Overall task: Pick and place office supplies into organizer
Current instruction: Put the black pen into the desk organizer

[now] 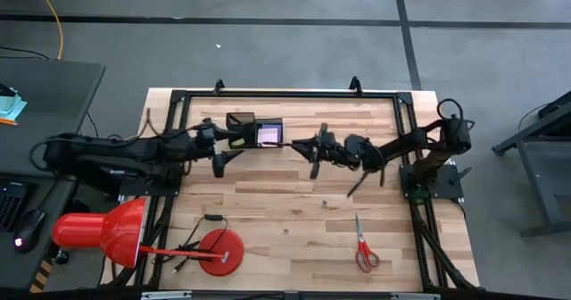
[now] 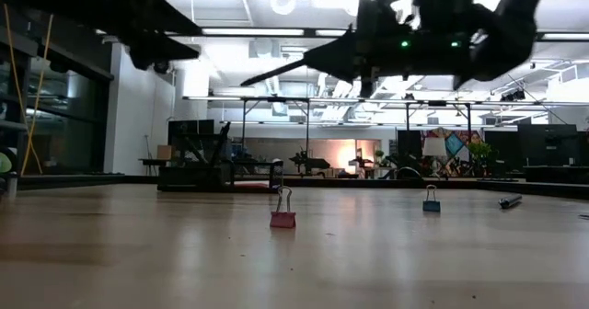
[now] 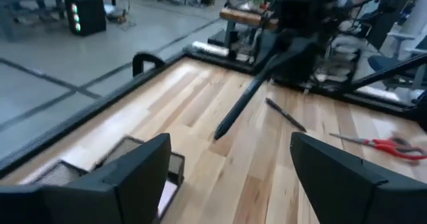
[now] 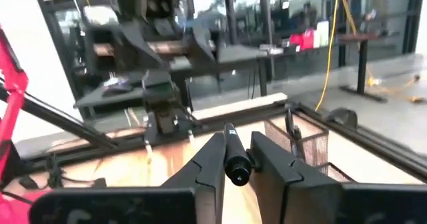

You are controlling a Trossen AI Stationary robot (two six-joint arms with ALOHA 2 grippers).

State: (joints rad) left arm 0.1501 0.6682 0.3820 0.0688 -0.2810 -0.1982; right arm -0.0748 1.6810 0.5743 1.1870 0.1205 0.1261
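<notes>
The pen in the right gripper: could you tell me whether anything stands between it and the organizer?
Nothing visible does. The right gripper holds the pen pointing at the organizer, with its tip already above it. The left gripper hangs open just beside the organizer, not across the path.

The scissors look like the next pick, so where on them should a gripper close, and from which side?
Probably from straight above: the red-handled scissors lie flat on the wooden table, near its front right corner, apart from other things. Grip the narrow closed blades just beyond the handles, fingers across their width; the looped handles are wider and harder to pinch.
</notes>
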